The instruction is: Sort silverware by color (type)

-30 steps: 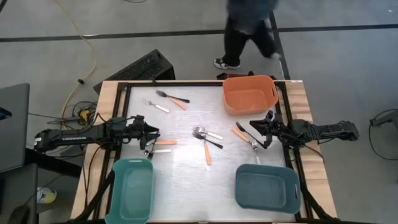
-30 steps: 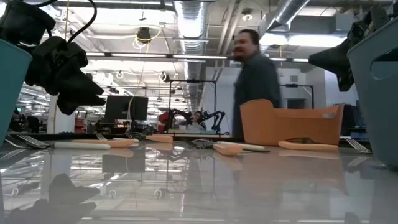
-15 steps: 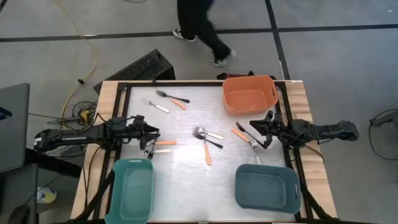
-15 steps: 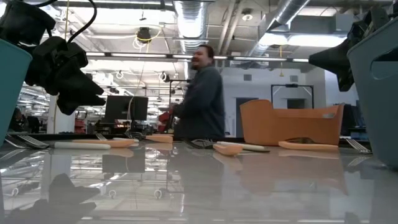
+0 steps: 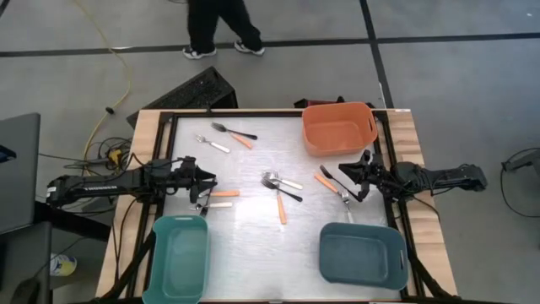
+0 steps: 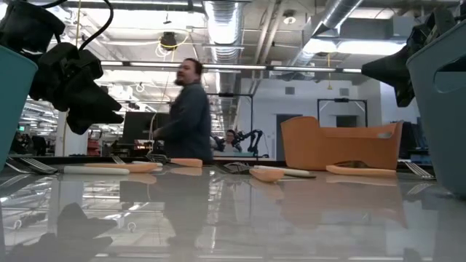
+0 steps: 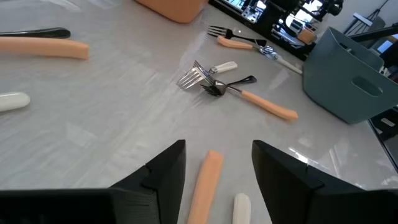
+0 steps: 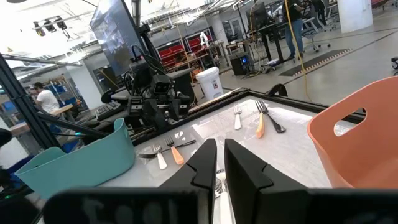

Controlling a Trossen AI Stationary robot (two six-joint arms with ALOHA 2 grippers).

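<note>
The silverware (image 5: 281, 190) lies scattered on the table (image 5: 253, 228): a cluster at the middle, some near the far left corner, others by each side edge. The left gripper (image 5: 205, 187) hovers released over an orange-handled piece (image 7: 205, 183) at the left edge. The right gripper (image 5: 353, 175), nearly clenched and empty, hovers near the right edge beside the orange bin (image 5: 339, 127).

A robotics lab or open industrial workspace: exposed ceiling ducts (image 6: 226, 18) at the frame's top, monitors (image 6: 148, 126) left of centre, another robot arm (image 6: 251, 136) at centre, concrete floor (image 5: 456, 84).
</note>
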